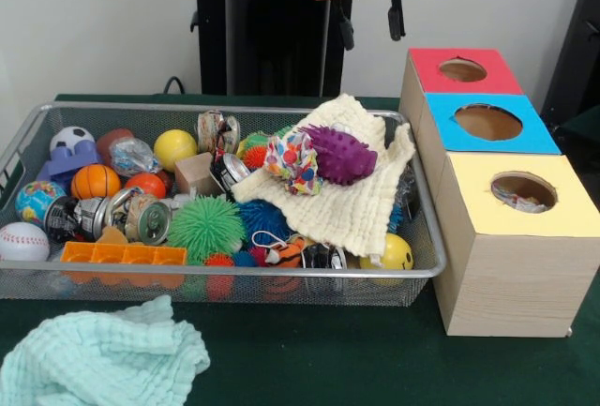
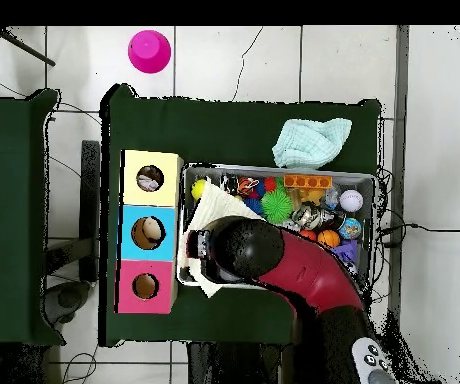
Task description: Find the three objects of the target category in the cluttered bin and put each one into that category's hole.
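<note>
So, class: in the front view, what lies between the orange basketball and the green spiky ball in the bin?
In the front view, crushed metal cans lie between the orange basketball and the green spiky ball, with a small orange ball just behind them.

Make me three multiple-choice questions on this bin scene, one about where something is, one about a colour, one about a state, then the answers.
1. Where does the purple spiky toy lie?
A. on the cream cloth in the bin
B. inside the red-topped box
C. on the table beside the mint cloth

2. What colour is the top of the box nearest the front camera?
A. red
B. blue
C. yellow

3. Where is the gripper?
A. raised above the bin
B. down among the toys
C. inside a hole

Answers: 1 A, it rests on the cloth; 2 C, the yellow-topped box is nearest; 3 A, it hangs clear above the bin's far edge.
</note>
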